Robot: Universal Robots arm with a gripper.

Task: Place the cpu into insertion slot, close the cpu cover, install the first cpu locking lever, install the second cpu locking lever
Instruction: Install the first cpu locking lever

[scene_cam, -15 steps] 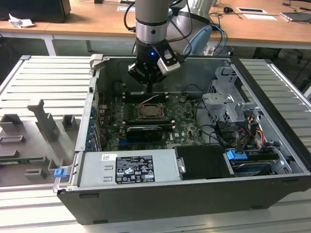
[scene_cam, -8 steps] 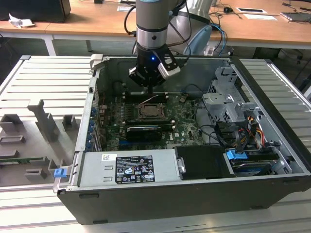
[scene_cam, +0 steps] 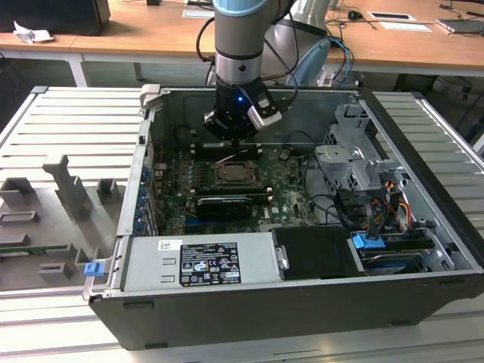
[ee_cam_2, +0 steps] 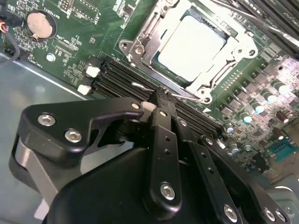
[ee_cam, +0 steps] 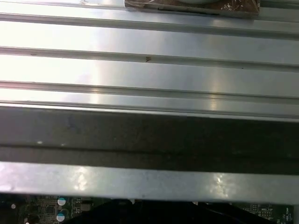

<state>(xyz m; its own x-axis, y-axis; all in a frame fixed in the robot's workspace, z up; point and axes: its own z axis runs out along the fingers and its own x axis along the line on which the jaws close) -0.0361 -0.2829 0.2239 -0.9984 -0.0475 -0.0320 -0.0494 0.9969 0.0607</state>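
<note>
The cpu lies flat in the insertion slot, its pale metal face showing through the window of the cpu cover, which lies down over it. In the exterior view the slot sits mid-board inside the open case. My gripper hangs just beside the slot's edge, over the memory slots, with its black fingers pressed together. Its tips are at a thin silver locking lever that runs along that edge; whether they touch it I cannot tell. In the exterior view the gripper stands just behind the slot.
A long black card lies in front of the slot. The power supply fills the case front, the drive cage and cables the exterior view's right. A coin cell sits on the board. The case wall is close.
</note>
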